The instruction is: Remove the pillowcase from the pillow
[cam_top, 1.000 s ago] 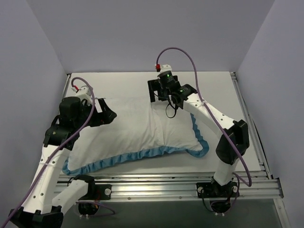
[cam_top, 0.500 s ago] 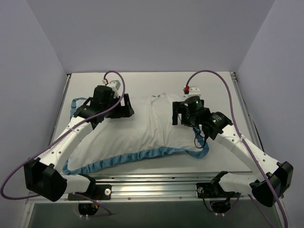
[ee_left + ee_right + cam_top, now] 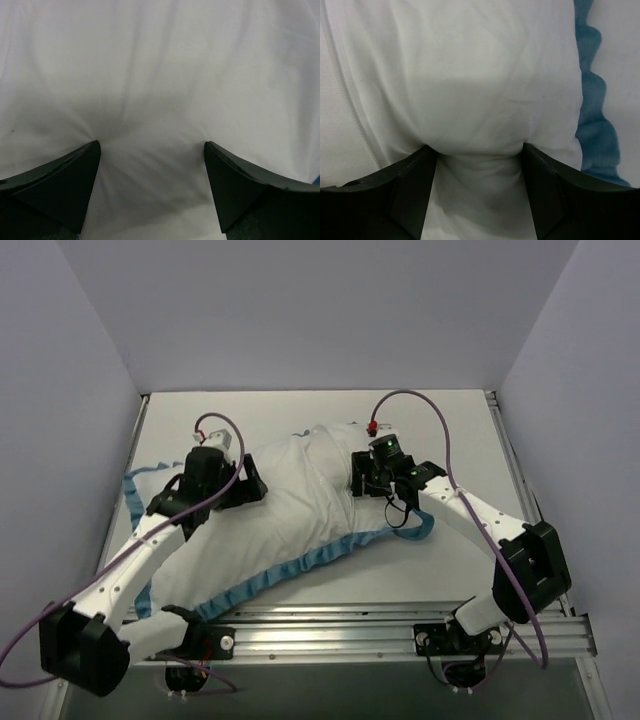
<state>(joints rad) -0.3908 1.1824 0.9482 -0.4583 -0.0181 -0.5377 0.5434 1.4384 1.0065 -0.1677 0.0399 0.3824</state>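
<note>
1. The left gripper (image 3: 150, 145), jaws wide, presses into the white back of the pillowcase (image 3: 290, 525); a hold I cannot confirm.
2. The pillowcase lies across the table (image 3: 470, 440), soft, light, bunching easily; its teal ruffle (image 3: 300, 562) seems the best hold.
3. The right gripper (image 3: 475, 147) pinches a thick white fold of it beside the zipper (image 3: 352, 115).
4. No readable writing.

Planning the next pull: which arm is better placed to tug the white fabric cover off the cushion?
Right, probably: right gripper pinches a bunch of the white, teal-ruffled fabric pillowcase; left gripper sits open, pinching nothing.
</note>
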